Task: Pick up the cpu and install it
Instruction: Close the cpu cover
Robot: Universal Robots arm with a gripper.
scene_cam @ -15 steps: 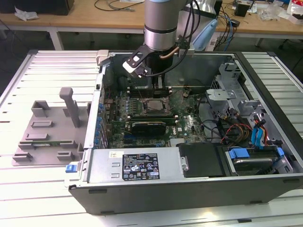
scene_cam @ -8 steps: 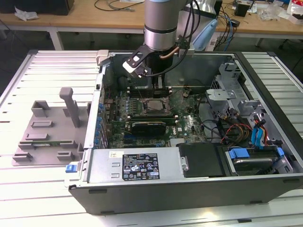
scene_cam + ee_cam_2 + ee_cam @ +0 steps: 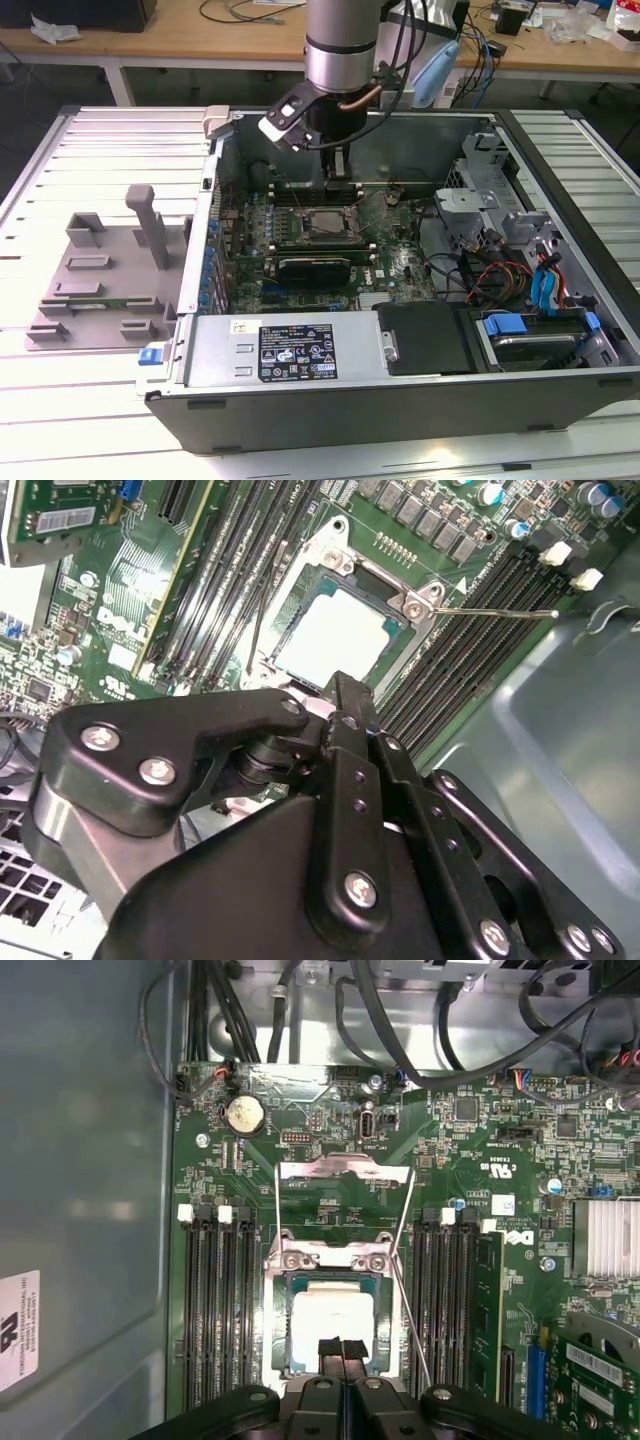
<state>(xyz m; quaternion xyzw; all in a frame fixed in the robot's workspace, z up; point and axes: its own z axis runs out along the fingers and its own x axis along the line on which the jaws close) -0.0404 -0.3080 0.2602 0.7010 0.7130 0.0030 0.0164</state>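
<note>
Poised inside the open grey metal computer case (image 3: 210, 350) with the black gripper (image 3: 340, 1348) tips pressed together above the shiny silver-grey square cpu (image 3: 330, 1315), itself lying flat in the metal-edged black socket frame (image 3: 330, 1256) on the green motherboard (image 3: 450, 1160).

Beneath me the slatted table (image 3: 110, 150) carries the open case (image 3: 400, 415) at centre and right, and a grey tray (image 3: 100, 290) at left.
</note>
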